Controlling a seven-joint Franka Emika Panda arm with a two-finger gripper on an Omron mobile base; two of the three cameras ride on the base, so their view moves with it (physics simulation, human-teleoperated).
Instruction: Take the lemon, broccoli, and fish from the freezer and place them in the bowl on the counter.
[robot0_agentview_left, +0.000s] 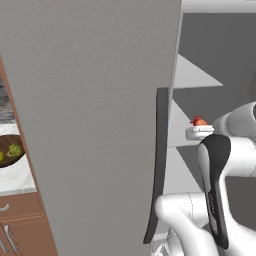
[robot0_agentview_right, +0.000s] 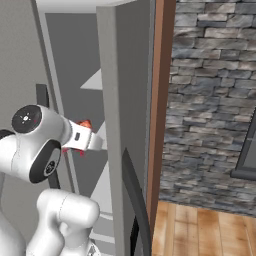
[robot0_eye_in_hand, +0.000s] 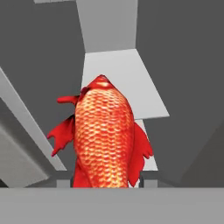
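Note:
My gripper (robot0_eye_in_hand: 105, 183) is shut on the red-orange fish (robot0_eye_in_hand: 105, 135), which stands out from between the jaws inside the freezer (robot0_eye_in_hand: 113, 83), over a white shelf. From the left base view, the fish (robot0_agentview_left: 199, 121) peeks above the gripper (robot0_agentview_left: 200, 132) past the open grey freezer door (robot0_agentview_left: 95, 125). The right base view has the fish (robot0_agentview_right: 85, 123) at the gripper (robot0_agentview_right: 95, 142) too. At the far left, the brown bowl (robot0_agentview_left: 6, 163) on the marble counter (robot0_agentview_left: 15, 181) holds the broccoli (robot0_agentview_left: 14, 149) and the lemon (robot0_agentview_left: 1, 156).
The open door with its long dark handle (robot0_agentview_left: 159, 160) stands between the arm and the counter. Reddish-brown drawers (robot0_agentview_left: 20, 225) sit under the counter. Right of the freezer are a wooden side panel (robot0_agentview_right: 160, 100), a stone wall (robot0_agentview_right: 210, 100) and wood floor (robot0_agentview_right: 200, 230).

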